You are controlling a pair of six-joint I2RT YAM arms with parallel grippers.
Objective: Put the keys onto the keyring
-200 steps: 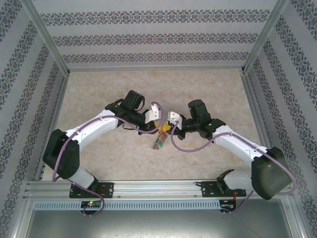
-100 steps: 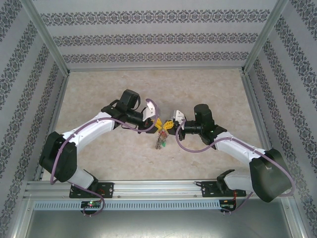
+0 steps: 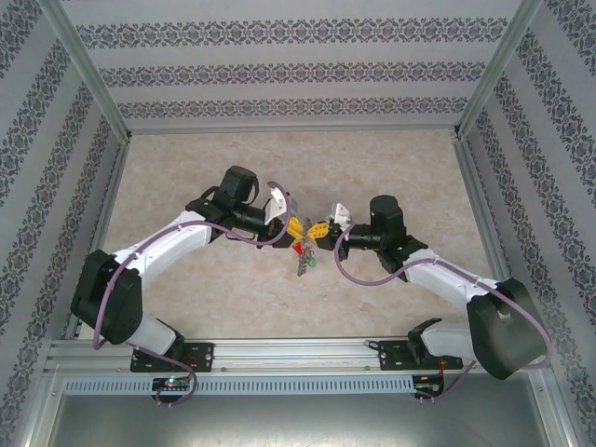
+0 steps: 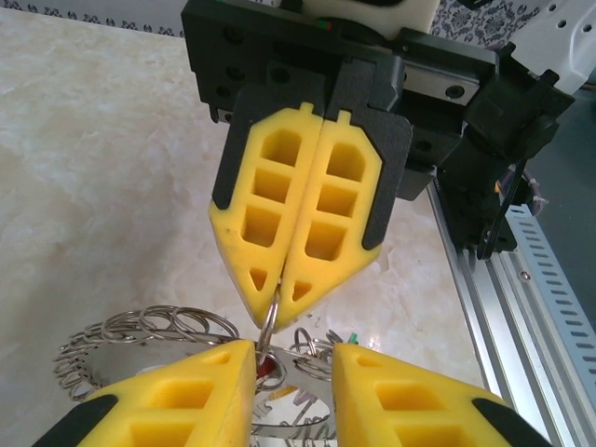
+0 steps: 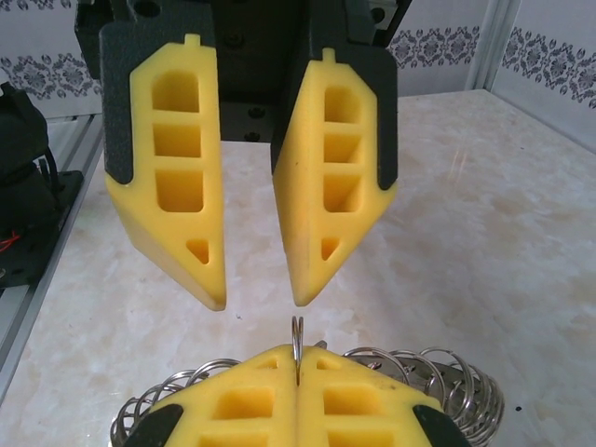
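Two patterned walls (image 3: pixel 37 140) flank the beige marbled tabletop (image 3: pixel 186 177), where the right gripper (image 4: pixel 272 307), pinched shut on a link of the round grey metal keyring (image 4: pixel 130 335) hanging beneath its jaws, faces the slightly parted, empty left gripper (image 5: pixel 261 300), both farther from the bases than a second ago.

Beige marbled table (image 3: pixel 186 168), aluminium rail (image 3: pixel 298 352) nearside

keyring (image 4: pixel 130 337): partly behind fingers (image 4: pixel 177 396), cut by bottom edge | keys (image 3: pixel 302 264): too small
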